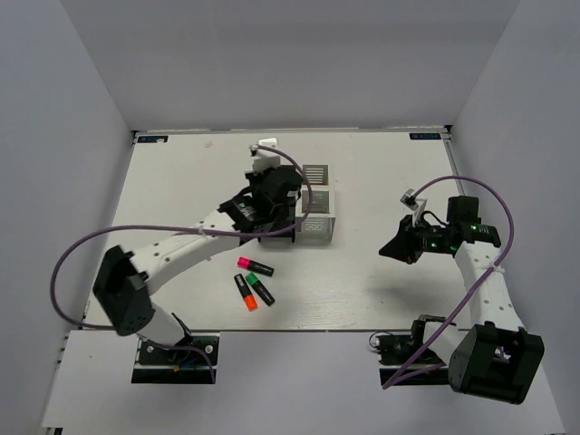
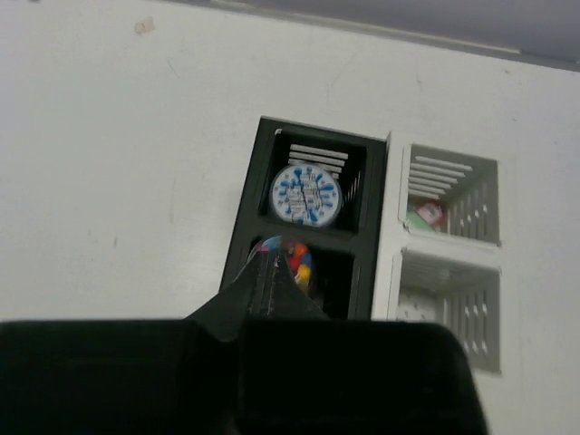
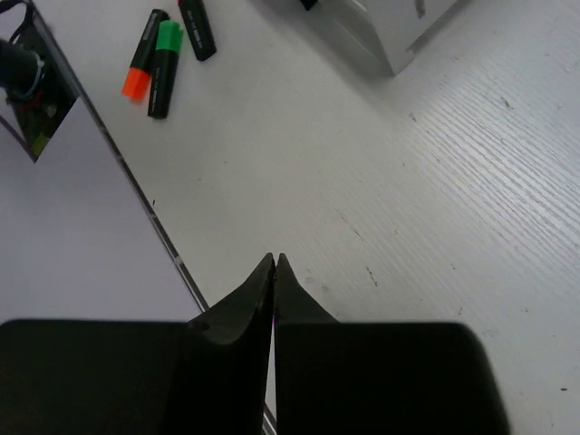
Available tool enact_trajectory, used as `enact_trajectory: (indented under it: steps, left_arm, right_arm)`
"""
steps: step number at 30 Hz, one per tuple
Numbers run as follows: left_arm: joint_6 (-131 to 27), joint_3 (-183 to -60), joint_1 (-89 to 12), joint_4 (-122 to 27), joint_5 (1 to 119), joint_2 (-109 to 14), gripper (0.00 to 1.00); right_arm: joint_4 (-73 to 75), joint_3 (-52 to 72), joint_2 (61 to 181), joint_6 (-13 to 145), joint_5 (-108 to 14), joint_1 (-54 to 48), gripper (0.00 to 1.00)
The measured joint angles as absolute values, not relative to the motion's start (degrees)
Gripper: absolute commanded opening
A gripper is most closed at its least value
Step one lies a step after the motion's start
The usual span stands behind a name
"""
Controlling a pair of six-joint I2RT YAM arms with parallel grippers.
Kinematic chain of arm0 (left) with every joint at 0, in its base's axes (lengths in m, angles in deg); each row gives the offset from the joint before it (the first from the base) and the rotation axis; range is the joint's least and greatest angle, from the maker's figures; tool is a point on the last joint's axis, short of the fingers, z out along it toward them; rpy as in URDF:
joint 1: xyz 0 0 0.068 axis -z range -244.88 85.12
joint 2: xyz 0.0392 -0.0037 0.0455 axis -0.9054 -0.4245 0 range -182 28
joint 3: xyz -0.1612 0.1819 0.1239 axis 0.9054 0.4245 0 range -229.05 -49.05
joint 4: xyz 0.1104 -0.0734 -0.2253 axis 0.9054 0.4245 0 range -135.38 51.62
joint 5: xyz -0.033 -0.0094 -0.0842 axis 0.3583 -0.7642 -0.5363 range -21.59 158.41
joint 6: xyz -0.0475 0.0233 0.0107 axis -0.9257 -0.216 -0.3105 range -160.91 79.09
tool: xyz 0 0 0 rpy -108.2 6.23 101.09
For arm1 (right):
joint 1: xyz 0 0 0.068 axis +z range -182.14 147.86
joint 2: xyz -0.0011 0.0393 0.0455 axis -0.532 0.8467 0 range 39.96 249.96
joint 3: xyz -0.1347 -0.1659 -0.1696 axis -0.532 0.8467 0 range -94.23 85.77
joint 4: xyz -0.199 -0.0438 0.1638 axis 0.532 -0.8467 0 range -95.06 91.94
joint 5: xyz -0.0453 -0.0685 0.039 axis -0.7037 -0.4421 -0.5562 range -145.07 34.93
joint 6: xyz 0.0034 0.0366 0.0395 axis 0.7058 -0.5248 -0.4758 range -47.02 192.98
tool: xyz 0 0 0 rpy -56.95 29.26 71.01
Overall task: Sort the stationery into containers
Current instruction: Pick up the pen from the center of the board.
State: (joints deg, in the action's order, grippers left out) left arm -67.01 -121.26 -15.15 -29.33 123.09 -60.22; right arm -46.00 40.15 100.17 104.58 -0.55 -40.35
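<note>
Left claw (image 2: 276,258): hangs pressed together above the near black bin (image 2: 362,281) of the containers (image 2: 480,308), blue-white roll (image 2: 305,194) lying in the far black one. Right claw (image 3: 275,265): hovers pressed together over the table (image 3: 435,227), well apart from three highlighters (image 1: 256,265) near the bins.

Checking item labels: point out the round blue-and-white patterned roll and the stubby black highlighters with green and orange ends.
Round blue-and-white patterned roll (image 2: 305,193): left wrist view, centre of its face.
Green-ended black highlighter (image 3: 164,70): right wrist view, mid barrel.
Orange-ended black highlighter (image 3: 145,56): right wrist view, mid barrel.
</note>
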Motion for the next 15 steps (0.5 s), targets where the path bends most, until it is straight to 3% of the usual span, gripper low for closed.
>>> enact_trajectory:
  steps: [1, 2, 3, 4, 7, 8, 10, 15]
  left_arm:
    - [-71.4, -122.7, -14.9, -22.9, 121.3, -57.8, 0.06]
    - [-75.7, -123.0, -15.0, -17.7, 118.8, -54.9, 0.18]
    - [-79.1, -122.8, -15.1, -13.1, 116.7, -51.9, 0.35]
    - [-82.8, -121.1, -15.4, -9.5, 114.2, -48.1, 0.61]
    - [-92.1, -111.2, -16.1, -0.7, 107.9, -36.2, 0.83]
    - [-95.3, -106.6, -16.2, 1.4, 106.1, -32.5, 0.9]
    - [-100.3, -98.5, -16.3, 6.3, 102.7, -27.8, 0.92]
    - [-108.8, -87.1, -19.8, 8.7, 95.3, -29.3, 0.89]
  right_arm:
    - [-47.7, 39.7, 100.2, 107.5, 0.2, -40.3, 0.0]
    - [-49.4, 39.2, 100.2, 110.2, 0.9, -40.0, 0.05]
    - [-51.1, 38.7, 100.2, 113.6, 1.6, -39.6, 0.31]
    - [-52.9, 38.3, 100.2, 116.6, 2.2, -38.9, 0.38]
    - [-55.2, 37.5, 100.1, 122.9, 2.4, -35.5, 0.59]
    - [-55.2, 37.3, 100.1, 123.5, 2.2, -33.8, 0.61]
    - [-54.0, 36.6, 100.4, 122.6, 0.8, -29.4, 0.63]
    - [-46.1, 32.8, 105.1, 113.3, -10.4, -15.9, 0.46]
